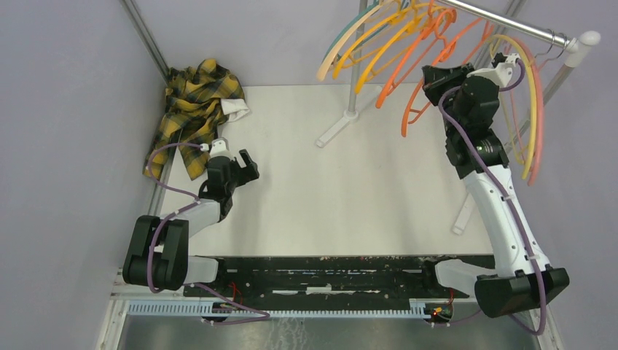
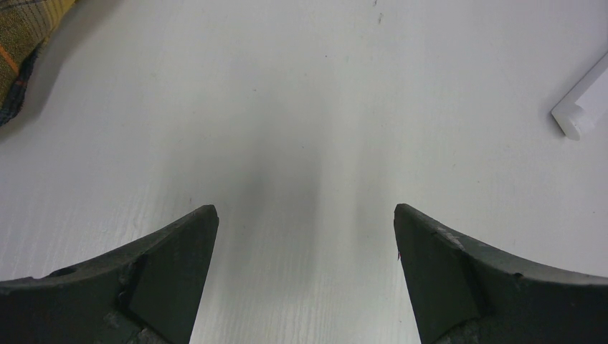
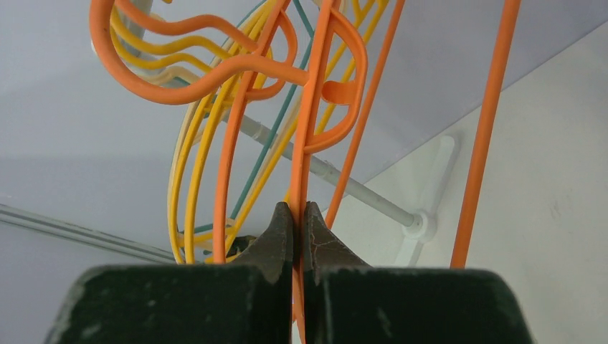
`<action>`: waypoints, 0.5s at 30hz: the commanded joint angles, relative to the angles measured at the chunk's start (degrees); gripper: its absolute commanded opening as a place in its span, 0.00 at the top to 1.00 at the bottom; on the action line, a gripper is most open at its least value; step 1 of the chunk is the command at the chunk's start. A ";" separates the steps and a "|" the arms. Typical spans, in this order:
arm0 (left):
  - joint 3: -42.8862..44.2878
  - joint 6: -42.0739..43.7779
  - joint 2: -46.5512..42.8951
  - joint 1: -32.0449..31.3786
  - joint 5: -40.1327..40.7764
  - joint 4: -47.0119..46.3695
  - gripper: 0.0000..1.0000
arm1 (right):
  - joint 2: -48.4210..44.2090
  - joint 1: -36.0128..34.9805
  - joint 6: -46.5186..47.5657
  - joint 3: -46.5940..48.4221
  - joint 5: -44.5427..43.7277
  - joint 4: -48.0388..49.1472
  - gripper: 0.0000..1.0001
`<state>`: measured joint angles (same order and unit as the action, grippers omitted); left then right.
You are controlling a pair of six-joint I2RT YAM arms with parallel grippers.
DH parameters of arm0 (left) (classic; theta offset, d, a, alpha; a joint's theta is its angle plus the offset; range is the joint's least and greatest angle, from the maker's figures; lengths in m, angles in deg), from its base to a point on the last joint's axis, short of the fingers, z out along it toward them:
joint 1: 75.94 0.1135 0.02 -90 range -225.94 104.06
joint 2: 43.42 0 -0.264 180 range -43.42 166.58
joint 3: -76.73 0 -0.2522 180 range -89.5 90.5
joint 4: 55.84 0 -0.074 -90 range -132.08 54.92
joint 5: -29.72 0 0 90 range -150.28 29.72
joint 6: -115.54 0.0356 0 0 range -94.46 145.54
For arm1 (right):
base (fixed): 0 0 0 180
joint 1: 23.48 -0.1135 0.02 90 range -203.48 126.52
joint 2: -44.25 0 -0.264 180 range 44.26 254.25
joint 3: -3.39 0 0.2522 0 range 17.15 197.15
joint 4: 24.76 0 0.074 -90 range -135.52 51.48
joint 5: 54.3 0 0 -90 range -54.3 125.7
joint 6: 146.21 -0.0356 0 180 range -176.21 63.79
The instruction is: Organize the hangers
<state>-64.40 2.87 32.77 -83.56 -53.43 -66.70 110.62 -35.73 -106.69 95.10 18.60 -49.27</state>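
The hangers [image 1: 408, 36] hang in a loose fan from a silver rail [image 1: 503, 20] at the far right of the scene, above the surface [image 1: 350, 189]. Most are orange and yellow, with a peach one on the outside of the fan and a teal one behind it. A second small group, yellow and pink [image 1: 536, 109], hangs further along the rail, just right of the right arm.

One orange hanger [image 3: 301, 165] is caught in the right hand [image 3: 295, 215]. In the right wrist view its thin bar runs straight up from between the two dark fingers, which are clenched on it with almost no gap. The other orange and yellow hangers crowd close behind and to the left of it, and another orange bar stands apart on the right. From above, the right hand [image 1: 439, 77] is raised to the height of the fan's lower ends, but which of the orange hangers there is the pinched one is hard to tell.

The left hand [image 2: 305, 215] is well apart from all of this, low over the surface on the near left, its fingers spread wide and grasping nothing. A yellow and black plaid shirt [image 1: 193, 102] lies bunched at the far left corner, just beyond that hand. The white foot [image 1: 339, 127] of the rail's pole [image 1: 357, 65] rests on the surface below the fan.
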 commanded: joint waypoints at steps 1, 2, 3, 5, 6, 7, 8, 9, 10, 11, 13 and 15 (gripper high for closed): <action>0.31 -2.72 0.77 0.04 -0.70 -3.74 0.00 | 2.72 4.88 -5.86 3.93 11.41 9.06 0.99; 0.33 -2.80 0.87 -0.02 -0.59 -3.83 0.00 | 3.21 5.77 -6.46 3.94 12.83 10.16 0.99; 0.38 -2.81 1.02 -0.03 -0.54 -3.85 0.00 | 3.63 6.48 -6.81 3.96 14.17 11.11 0.99; 0.62 -2.81 1.37 0.05 -0.52 -3.91 0.00 | 4.30 7.32 -6.82 4.32 16.71 12.13 0.99; 0.68 -2.86 1.48 -0.02 -0.45 -3.99 0.00 | 4.44 7.47 -6.77 4.36 17.58 12.33 0.99; 0.76 -2.89 1.63 -0.02 -0.37 -3.98 0.00 | 4.48 7.50 -6.62 4.27 18.31 12.62 0.99; 0.77 -2.90 1.75 0.05 -0.29 -4.10 0.00 | 4.41 7.55 -6.57 4.00 18.78 12.86 0.99; 0.81 -2.94 1.92 -0.02 -0.21 -4.24 0.00 | 4.28 7.51 -6.44 3.66 19.11 12.98 0.99; 0.84 -2.98 2.09 0.03 -0.25 -4.30 0.00 | 3.97 7.58 -6.27 3.43 19.42 13.00 0.99; 0.88 -2.99 2.24 -0.02 -0.26 -4.29 0.00 | 3.64 7.57 -6.08 2.98 19.51 13.22 0.99; 1.00 -3.06 2.54 0.04 -0.21 -4.29 0.00 | 2.85 7.59 -5.91 2.17 19.85 13.74 0.99; 0.95 -3.03 2.72 0.06 -0.22 -4.37 0.00 | 2.08 7.59 -5.55 1.79 19.91 14.06 0.99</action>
<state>-64.40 2.87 35.02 -83.56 -53.41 -67.90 115.74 -28.30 -112.44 95.91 36.19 -40.90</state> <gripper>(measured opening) 0.994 0.026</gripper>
